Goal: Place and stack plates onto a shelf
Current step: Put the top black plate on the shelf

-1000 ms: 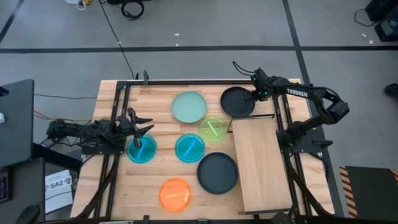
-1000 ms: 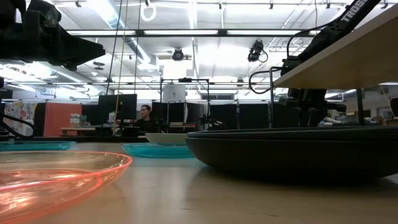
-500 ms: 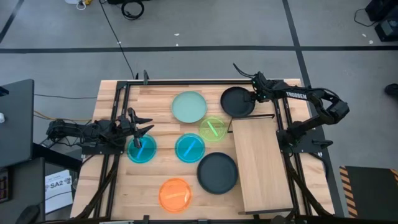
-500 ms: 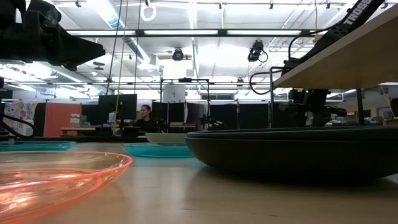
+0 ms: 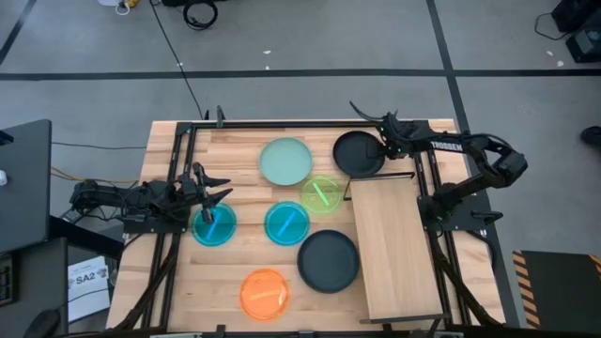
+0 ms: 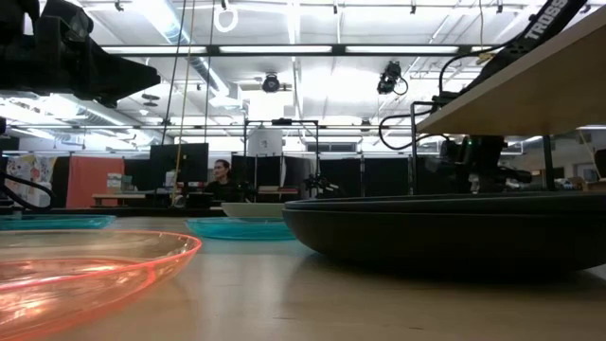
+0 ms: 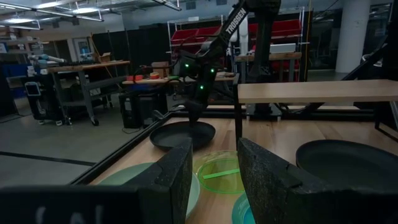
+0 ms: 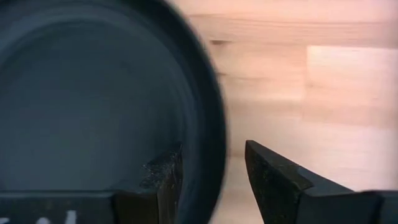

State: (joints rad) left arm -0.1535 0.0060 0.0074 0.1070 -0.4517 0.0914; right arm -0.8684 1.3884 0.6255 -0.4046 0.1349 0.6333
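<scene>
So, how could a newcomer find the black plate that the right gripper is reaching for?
Start at the long light-wood shelf board. Just past its far left corner lies a round matte black plate, the right gripper open astride its rim. The other black plate lies nearer, untouched.

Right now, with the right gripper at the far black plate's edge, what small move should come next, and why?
Probably close the right gripper on the rim of the round matte black plate. Its fingers stand open astride that rim, one over the plate, one over the planked tabletop, and the light-wood shelf board is bare.
</scene>
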